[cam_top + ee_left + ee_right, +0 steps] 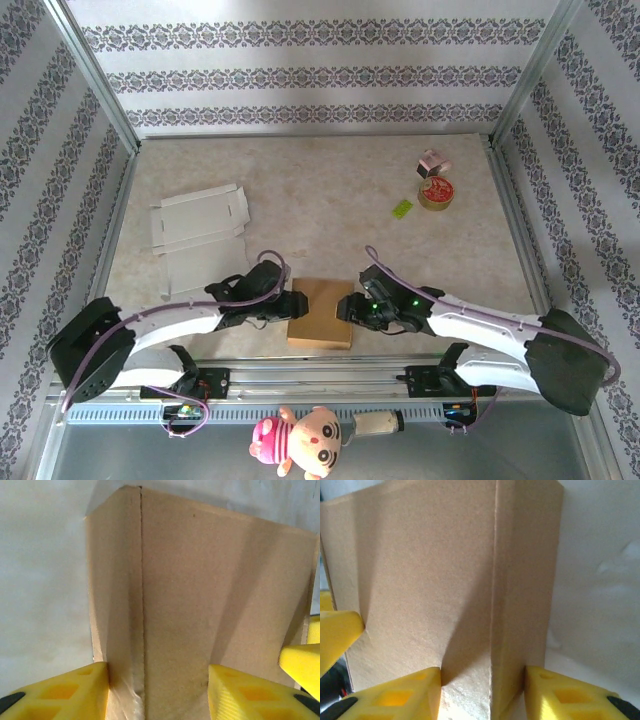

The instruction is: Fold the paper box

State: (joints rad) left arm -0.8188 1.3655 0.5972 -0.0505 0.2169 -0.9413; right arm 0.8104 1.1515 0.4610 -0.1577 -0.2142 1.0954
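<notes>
The brown paper box (320, 312) sits near the table's front edge, between my two arms. My left gripper (290, 303) presses in from its left side. In the left wrist view its yellow fingers (60, 692) straddle a creased corner of the box (200, 590), one on the side wall and one on the wide face, both touching the card. My right gripper (348, 308) meets the box from the right. In the right wrist view that gripper (482, 690) clamps the opposite corner of the box (430, 580) the same way.
A flat, unfolded white box (198, 220) lies at the back left. A round red tin (437, 192), a small pink box (433, 162) and a green scrap (402, 208) sit at the back right. A plush doll (300, 440) lies below the front rail.
</notes>
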